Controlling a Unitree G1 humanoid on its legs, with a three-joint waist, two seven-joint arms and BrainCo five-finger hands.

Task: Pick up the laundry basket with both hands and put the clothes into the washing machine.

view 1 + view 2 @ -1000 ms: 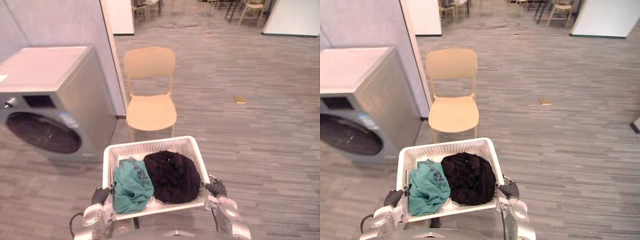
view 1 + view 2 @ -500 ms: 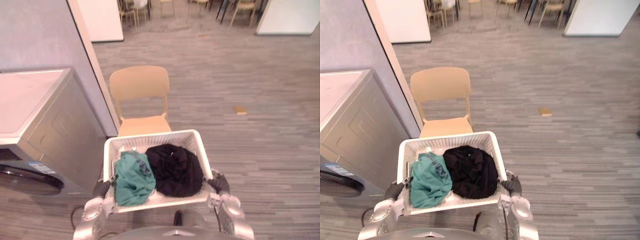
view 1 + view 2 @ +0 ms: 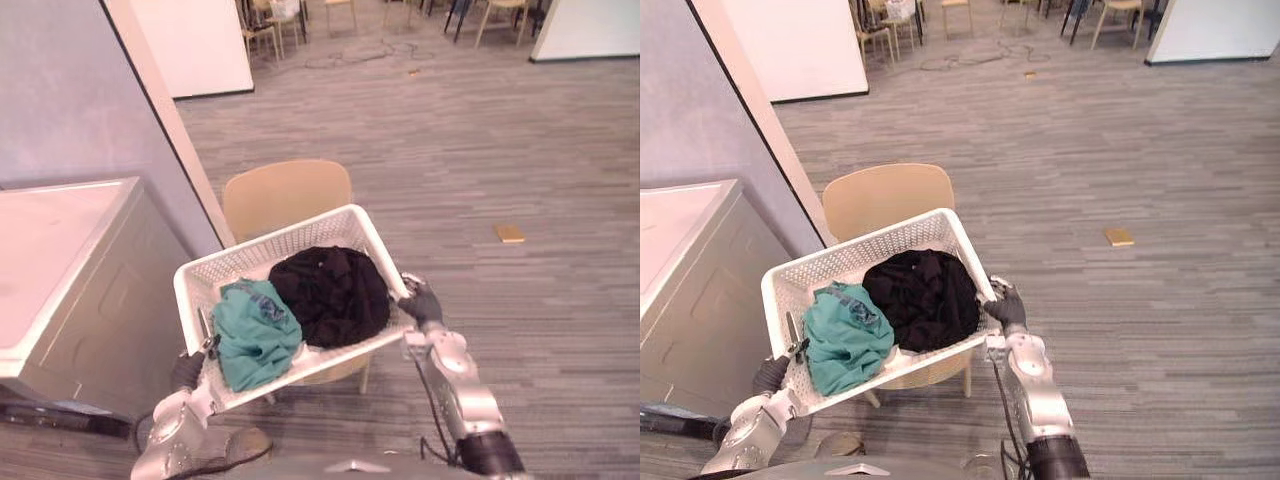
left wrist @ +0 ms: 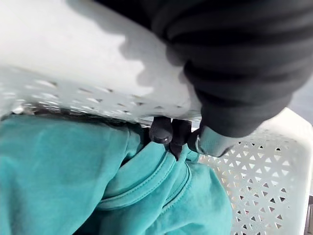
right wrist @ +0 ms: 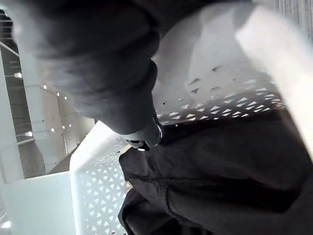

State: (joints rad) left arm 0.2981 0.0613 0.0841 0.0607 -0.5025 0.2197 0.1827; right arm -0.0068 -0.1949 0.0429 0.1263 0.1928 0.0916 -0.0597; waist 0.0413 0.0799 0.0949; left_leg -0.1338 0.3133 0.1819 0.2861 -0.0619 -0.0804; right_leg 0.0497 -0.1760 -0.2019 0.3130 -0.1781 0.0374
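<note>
The laundry basket [image 3: 272, 245] is held between left robot hand [image 3: 186, 369] and right robot hand [image 3: 421, 304].

Perhaps an office hall: washing machine [image 3: 75, 290], chairs [image 3: 288, 195]

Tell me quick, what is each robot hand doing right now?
The left hand is shut on the laundry basket, fingers curled over its rim.
The right hand is shut on the laundry basket's opposite rim.
</note>
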